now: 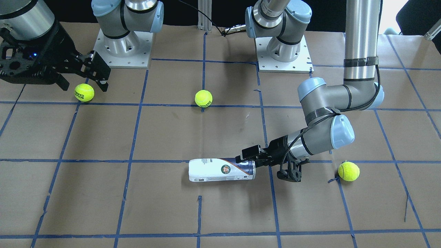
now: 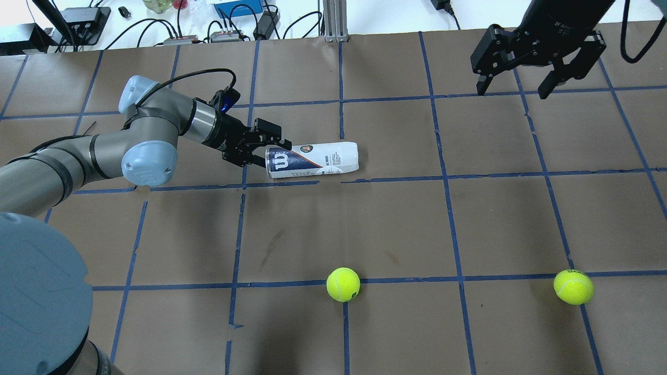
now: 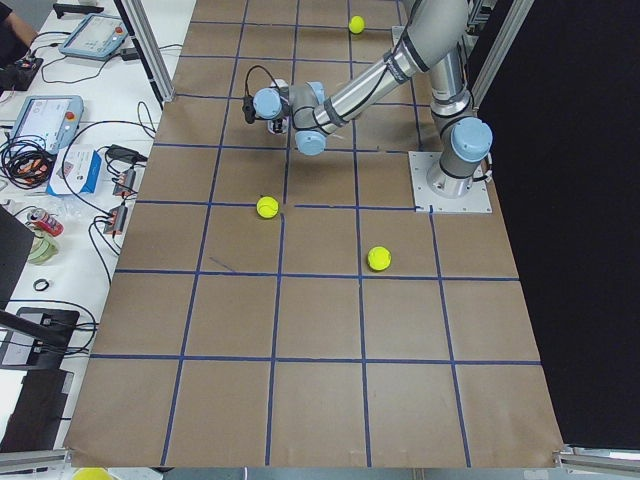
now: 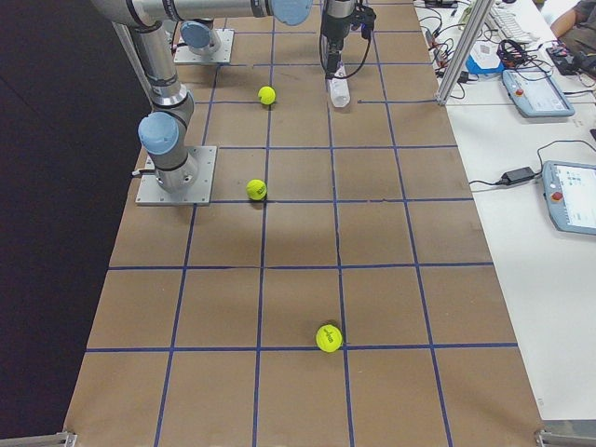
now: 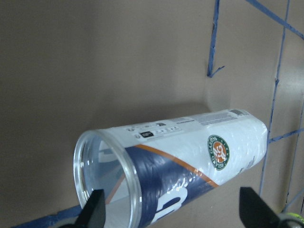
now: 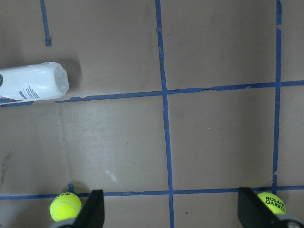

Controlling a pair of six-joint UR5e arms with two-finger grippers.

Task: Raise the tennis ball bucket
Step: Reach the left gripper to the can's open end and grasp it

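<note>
The tennis ball bucket (image 1: 222, 169) is a clear tube with a white label and a round logo. It lies on its side on the brown table, also in the overhead view (image 2: 312, 160) and the right wrist view (image 6: 31, 83). My left gripper (image 2: 266, 148) is open and low at the tube's open end. In the left wrist view the tube (image 5: 175, 166) reaches down between the two spread fingertips (image 5: 92, 213), which do not close on it. My right gripper (image 2: 513, 89) is open and empty, held high over the far right of the table.
Five loose yellow-green tennis balls lie on the table, among them one (image 1: 84, 92) below the right gripper, one (image 1: 203, 98) near the middle, one (image 1: 348, 171) beside the left arm's elbow. The arm bases (image 1: 122, 44) stand at the robot's edge. Cables and devices (image 2: 208, 31) line the far bench.
</note>
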